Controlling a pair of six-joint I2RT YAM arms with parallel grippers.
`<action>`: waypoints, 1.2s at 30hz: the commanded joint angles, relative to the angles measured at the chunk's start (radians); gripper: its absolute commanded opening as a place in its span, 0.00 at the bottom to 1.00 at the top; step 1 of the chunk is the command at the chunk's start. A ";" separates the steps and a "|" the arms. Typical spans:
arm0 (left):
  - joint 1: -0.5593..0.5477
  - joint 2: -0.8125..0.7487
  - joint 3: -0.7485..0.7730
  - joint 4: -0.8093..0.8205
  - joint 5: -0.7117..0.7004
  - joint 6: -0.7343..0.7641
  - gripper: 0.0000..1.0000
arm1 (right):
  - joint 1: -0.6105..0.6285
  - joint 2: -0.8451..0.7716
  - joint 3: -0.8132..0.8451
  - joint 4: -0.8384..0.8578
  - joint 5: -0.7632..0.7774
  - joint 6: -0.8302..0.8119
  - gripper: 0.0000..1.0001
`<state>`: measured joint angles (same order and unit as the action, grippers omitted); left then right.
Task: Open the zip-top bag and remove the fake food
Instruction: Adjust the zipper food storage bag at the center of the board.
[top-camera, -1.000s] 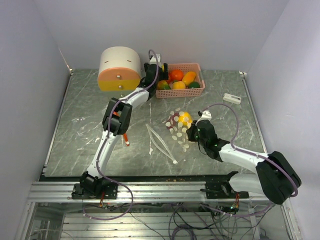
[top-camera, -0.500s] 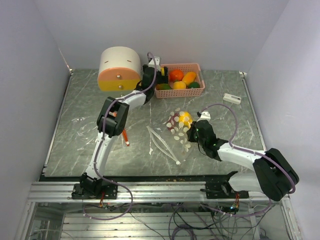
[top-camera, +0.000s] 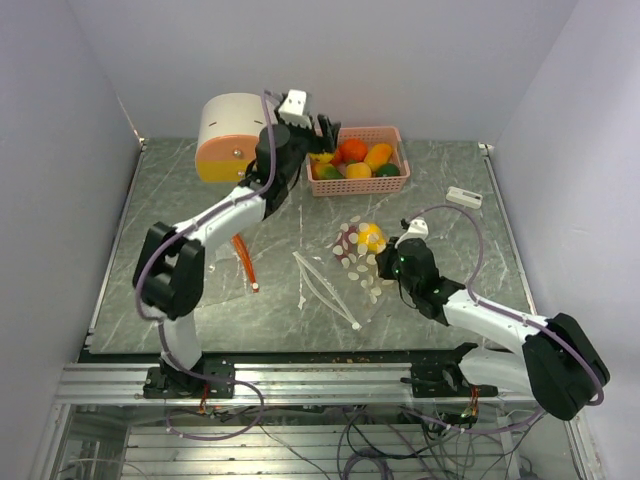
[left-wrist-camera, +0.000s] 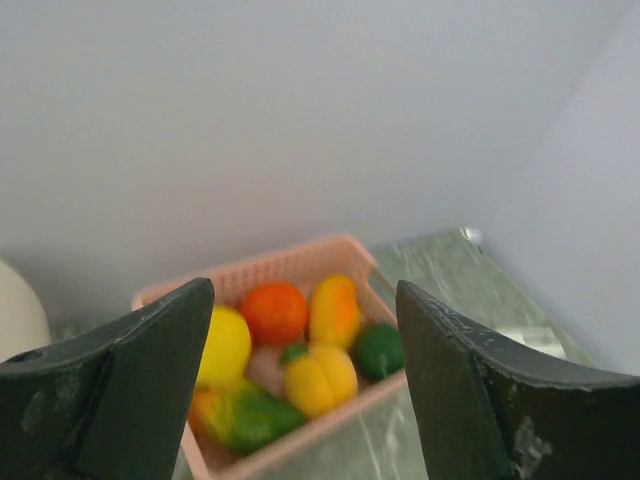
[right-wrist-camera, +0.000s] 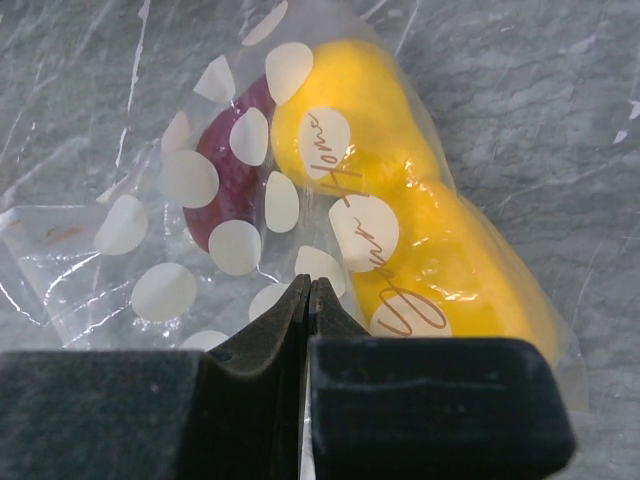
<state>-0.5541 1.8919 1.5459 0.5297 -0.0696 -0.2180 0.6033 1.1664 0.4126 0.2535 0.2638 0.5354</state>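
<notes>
Fake food shows in two places. A yellow piece (top-camera: 371, 237) and a dark purple piece (right-wrist-camera: 225, 165) lie inside the zip-top bag (top-camera: 352, 268), a clear bag with white dots that lies flat on the marble-patterned table (top-camera: 170, 270), about mid-table and slightly right of centre. More pieces, an orange (top-camera: 352, 150) among them, fill the pink basket (top-camera: 400, 150) at the far edge.

The right arm lies low. Its elbow is bent out at the near right corner and its forearm runs in along the table toward the centre. The right gripper (top-camera: 386, 262) sits at the bag's right side, jaws pressed fully together on the bag's film just short of the yellow piece.

The left arm folds at a low elbow on the left, then stretches diagonally up to the far side. Its wrist is raised beside the round cream and orange drawer box (top-camera: 235, 135). The left gripper (top-camera: 322, 135) hangs in the air near the basket's left end, jaws spread wide with nothing between them. Its wrist view looks down at the basket's fruit.
</notes>
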 joint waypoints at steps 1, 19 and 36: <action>-0.075 -0.167 -0.274 0.056 -0.012 -0.004 0.82 | -0.003 -0.035 0.046 -0.053 0.040 -0.021 0.01; -0.306 -0.906 -1.278 0.167 -0.168 -0.335 0.55 | -0.088 0.197 0.213 -0.121 0.166 -0.044 0.69; -0.442 -0.612 -1.343 0.377 -0.251 -0.411 0.56 | -0.106 0.111 0.120 0.001 -0.002 0.007 0.00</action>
<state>-0.9825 1.2488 0.1913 0.8436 -0.2565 -0.6216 0.5003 1.3392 0.5449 0.2260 0.2684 0.5472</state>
